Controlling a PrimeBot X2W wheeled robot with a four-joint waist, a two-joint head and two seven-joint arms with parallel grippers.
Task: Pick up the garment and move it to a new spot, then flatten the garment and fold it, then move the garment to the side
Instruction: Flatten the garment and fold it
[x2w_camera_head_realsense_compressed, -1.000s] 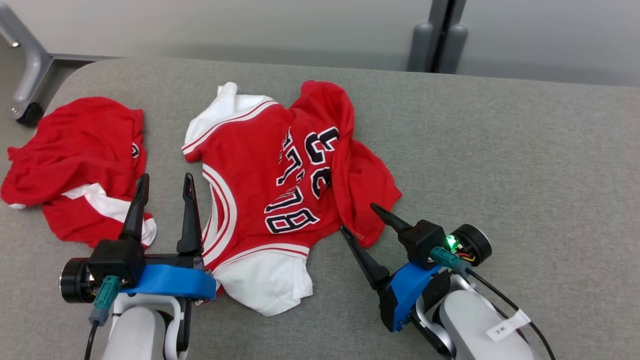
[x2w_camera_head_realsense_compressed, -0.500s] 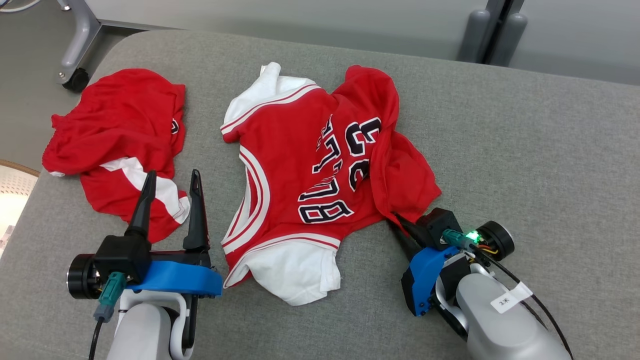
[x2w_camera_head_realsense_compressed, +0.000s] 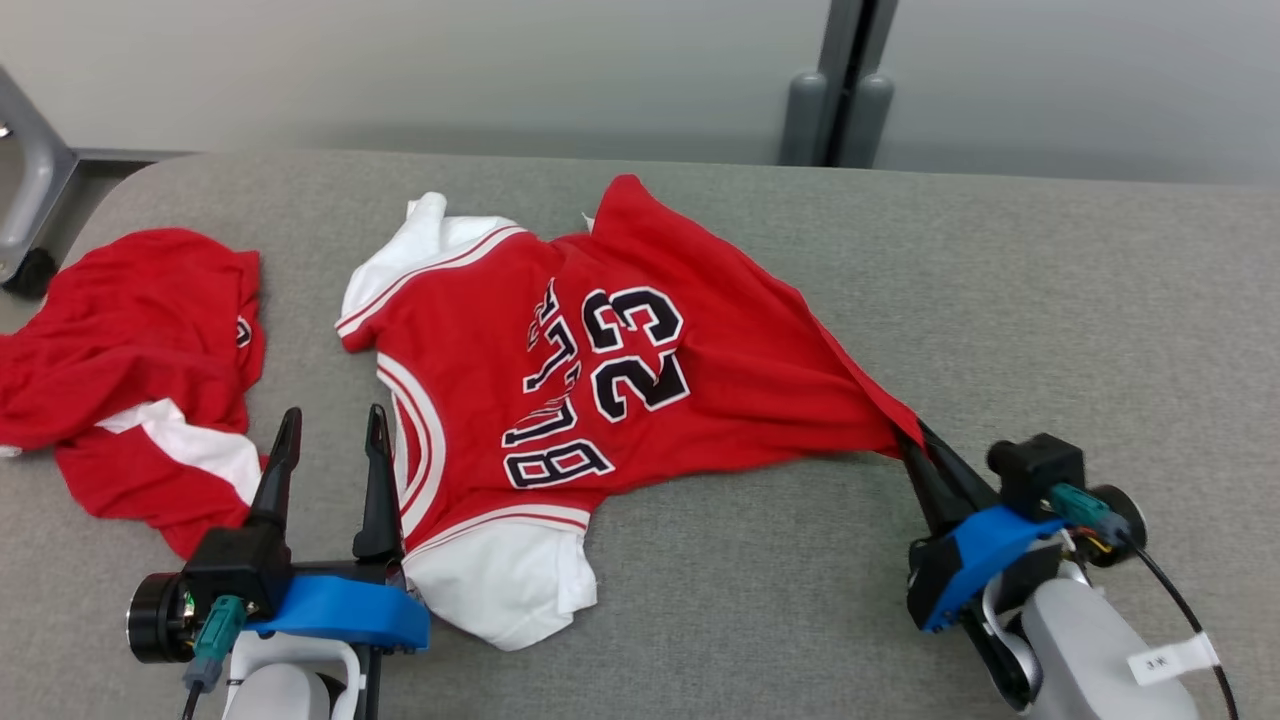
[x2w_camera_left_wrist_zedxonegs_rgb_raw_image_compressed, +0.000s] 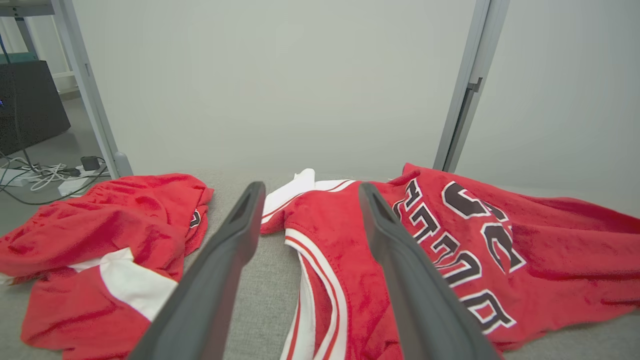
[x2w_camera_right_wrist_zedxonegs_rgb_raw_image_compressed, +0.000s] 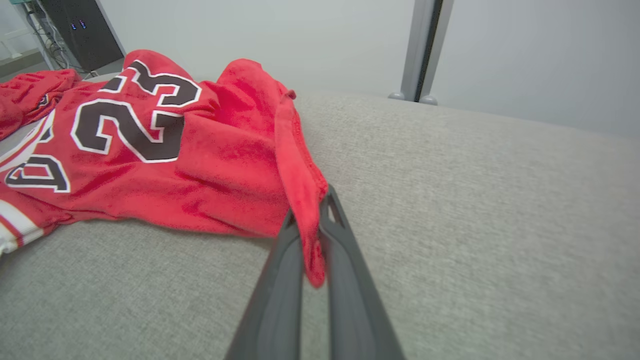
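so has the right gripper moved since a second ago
Yes. The right gripper, shut on the jersey, has gone rightward: it was left of the grey post and is now right of it.

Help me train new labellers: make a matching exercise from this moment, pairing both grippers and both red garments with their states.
Column 1
1. left gripper
2. right gripper
3. numbered jersey
4. second red garment

Column 2
A. crumpled, lying at the robot's left
B. shut on a corner of cloth
C. open, holding nothing
D. stretched out toward the robot's right, 23 showing

Pairs: 1-C, 2-B, 3-D, 4-A
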